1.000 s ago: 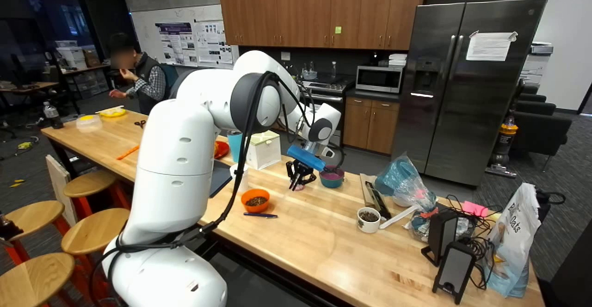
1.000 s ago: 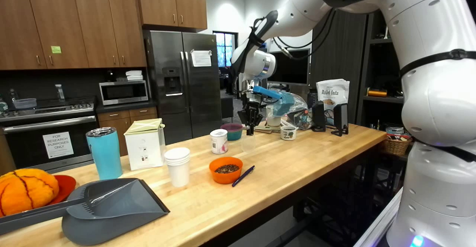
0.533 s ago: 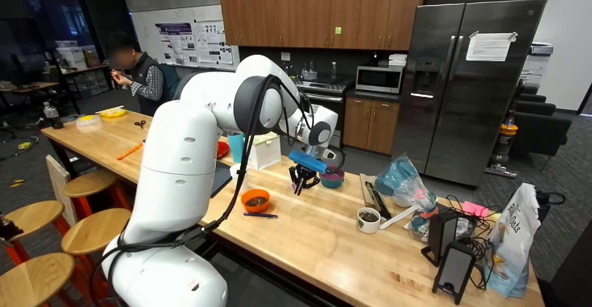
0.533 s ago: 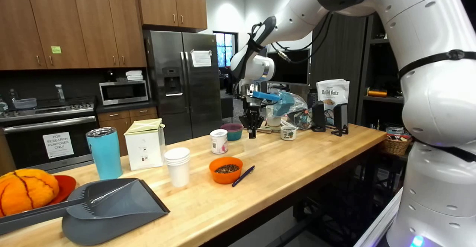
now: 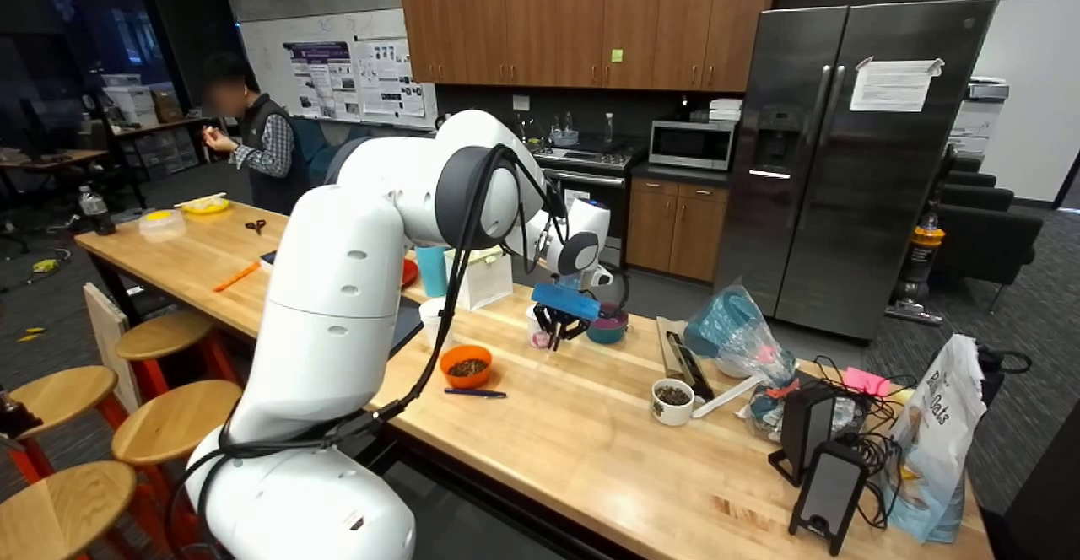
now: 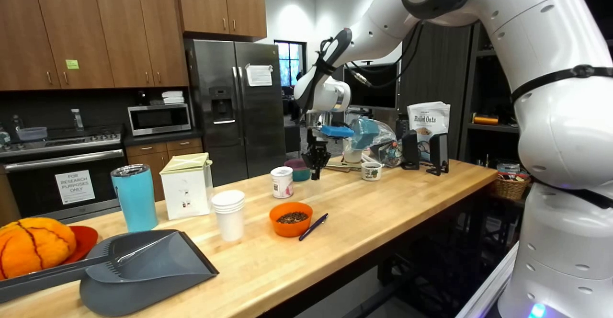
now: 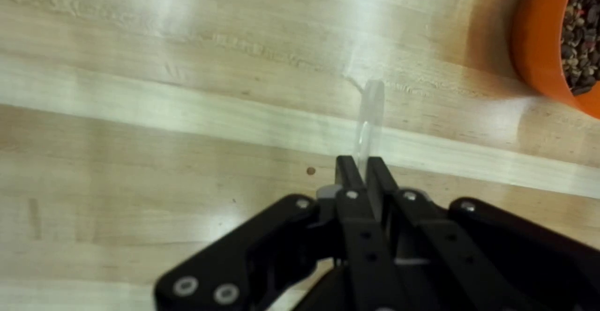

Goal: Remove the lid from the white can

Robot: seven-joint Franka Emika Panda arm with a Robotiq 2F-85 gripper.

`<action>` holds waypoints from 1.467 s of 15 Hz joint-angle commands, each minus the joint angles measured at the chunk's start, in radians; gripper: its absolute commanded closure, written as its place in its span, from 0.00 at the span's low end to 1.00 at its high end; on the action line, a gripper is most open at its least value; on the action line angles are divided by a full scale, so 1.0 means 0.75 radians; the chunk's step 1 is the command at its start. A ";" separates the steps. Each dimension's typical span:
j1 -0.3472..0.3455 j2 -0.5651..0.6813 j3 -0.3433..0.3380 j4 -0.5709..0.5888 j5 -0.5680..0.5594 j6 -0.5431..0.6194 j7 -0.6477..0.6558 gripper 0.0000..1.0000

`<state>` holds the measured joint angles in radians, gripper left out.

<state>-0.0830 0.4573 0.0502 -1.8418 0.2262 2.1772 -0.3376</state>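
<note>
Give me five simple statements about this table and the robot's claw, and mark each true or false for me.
1. The gripper pinches a thin clear lid. True.
2. The white can stands upright on the table. True.
3. The gripper is clamped around the white can. False: it is shut on the clear lid, apart from the white can.
4. A blue pen lies beside the orange bowl. True.
5. The orange bowl is empty. False: it holds small dark bits.

white can (image 5: 533, 329) pt. behind claw (image 5: 553, 347), ext. view; orange bowl (image 7: 536, 44) pt. off wrist view
</note>
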 commanded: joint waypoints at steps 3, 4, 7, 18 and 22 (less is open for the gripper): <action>-0.092 0.015 0.095 -0.028 0.176 0.150 -0.251 0.98; -0.105 0.019 0.107 -0.030 0.209 0.161 -0.288 0.98; -0.153 0.019 0.148 -0.043 0.323 0.169 -0.396 0.98; -0.188 0.012 0.137 -0.084 0.599 0.064 -0.516 0.98; -0.203 0.031 0.115 -0.065 0.684 -0.175 -0.487 0.98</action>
<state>-0.2139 0.4809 0.1432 -1.8961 0.6879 2.1697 -0.7136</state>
